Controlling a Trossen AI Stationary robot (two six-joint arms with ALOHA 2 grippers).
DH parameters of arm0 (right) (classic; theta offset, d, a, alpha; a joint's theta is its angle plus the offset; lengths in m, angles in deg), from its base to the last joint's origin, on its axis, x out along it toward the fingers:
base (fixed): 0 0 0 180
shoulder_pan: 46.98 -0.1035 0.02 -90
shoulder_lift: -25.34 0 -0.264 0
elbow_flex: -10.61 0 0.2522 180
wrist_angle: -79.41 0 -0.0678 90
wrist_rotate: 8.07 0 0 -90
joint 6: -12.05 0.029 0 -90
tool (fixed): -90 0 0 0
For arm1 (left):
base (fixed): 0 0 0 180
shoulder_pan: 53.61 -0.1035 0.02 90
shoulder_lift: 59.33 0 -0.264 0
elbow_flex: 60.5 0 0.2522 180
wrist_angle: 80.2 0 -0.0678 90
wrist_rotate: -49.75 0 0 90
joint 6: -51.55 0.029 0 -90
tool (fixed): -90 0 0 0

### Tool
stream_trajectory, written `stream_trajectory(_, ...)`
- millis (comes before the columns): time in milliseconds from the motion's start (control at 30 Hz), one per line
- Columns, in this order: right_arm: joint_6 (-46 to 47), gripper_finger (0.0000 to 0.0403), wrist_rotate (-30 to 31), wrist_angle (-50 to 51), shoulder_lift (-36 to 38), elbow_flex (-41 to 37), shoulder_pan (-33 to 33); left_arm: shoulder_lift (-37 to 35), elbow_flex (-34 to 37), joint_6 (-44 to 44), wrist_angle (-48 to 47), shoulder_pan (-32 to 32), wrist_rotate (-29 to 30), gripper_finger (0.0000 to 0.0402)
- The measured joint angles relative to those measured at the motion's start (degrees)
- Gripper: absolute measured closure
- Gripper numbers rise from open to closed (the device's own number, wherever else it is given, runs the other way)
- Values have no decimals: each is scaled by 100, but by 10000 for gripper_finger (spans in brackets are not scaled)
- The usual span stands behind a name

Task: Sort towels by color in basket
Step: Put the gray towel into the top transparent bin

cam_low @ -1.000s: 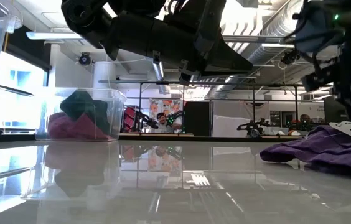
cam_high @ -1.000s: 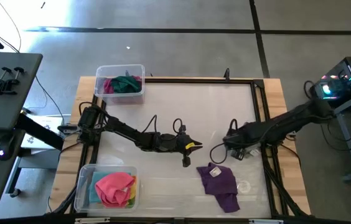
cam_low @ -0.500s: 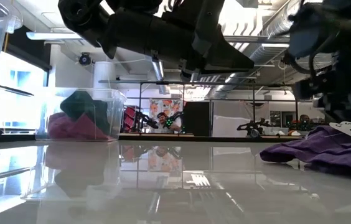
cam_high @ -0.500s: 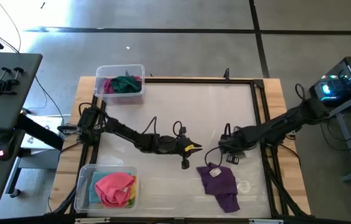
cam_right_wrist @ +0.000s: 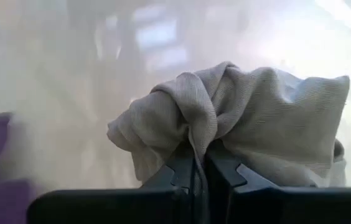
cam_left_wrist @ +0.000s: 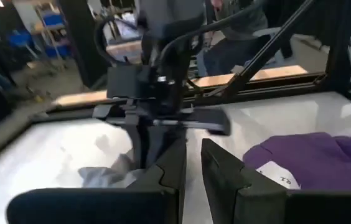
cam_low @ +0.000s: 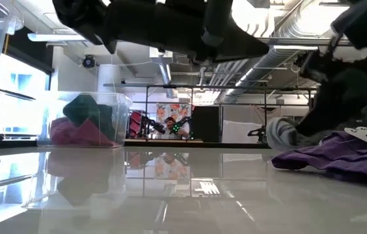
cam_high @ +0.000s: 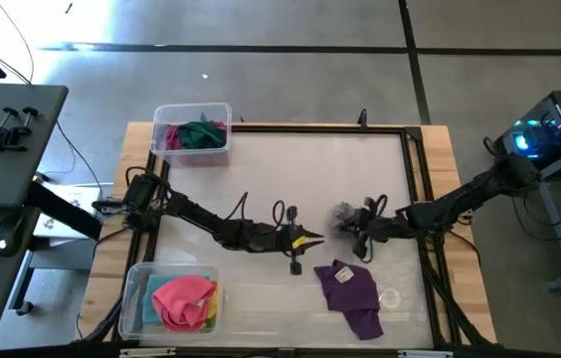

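Note:
My right gripper (cam_high: pixel 352 225) sits at the table's middle right, slanting down, shut on a grey towel (cam_high: pixel 342 212), which is bunched ahead of its fingers (cam_right_wrist: pixel 238 124). A purple towel (cam_high: pixel 350 293) lies flat on the table just nearer, its white label up. My left gripper (cam_high: pixel 310 241) hovers mid-table, level, pointing at the right gripper; its fingers (cam_left_wrist: pixel 169 163) are shut with only a thin slit between them and nothing in it. A far-left basket (cam_high: pixel 161 111) holds dark green and magenta towels. A near-left basket (cam_high: pixel 133 298) holds pink, yellow and light blue ones. My right gripper pinches a gathered fold of the grey towel (cam_right_wrist: pixel 195 138) between its two fingers, slanting down from the table's right side. The cloth bulges in a crumpled bunch beyond the fingers. In the low view its underside (cam_low: pixel 281 144) is near the tabletop; whether it is clear I cannot tell.
Black rails (cam_high: pixel 415 179) frame the glossy white tabletop. The purple towel (cam_low: pixel 339 159) lies a little nearer than the right gripper. Cables hang from both arms. Bare tabletop stretches between the two baskets and across the far half.
My right gripper has tipped sharply downward, moved across the table and shut on the grey towel, which now shows bunched at its tip on the far side of the purple towel. My left gripper has rolled a little and edged toward the table's near edge.

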Motion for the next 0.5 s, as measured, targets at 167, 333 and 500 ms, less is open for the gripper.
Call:
stream_trajectory(167, -200, 395, 318, -2633, -131, -987, 339, -104, 0, 683, 446, 152, 574, 367)
stream_trajectory(333, -358, 396, 115, -3531, -124, -1154, 418, -186, 0, 760, 911, 191, 1036, 367)
stream_trajectory(500, -769, 392, 143, -3568, -123, -1021, 435, -188, 0, 597, 1353, 61, 1518, 367)
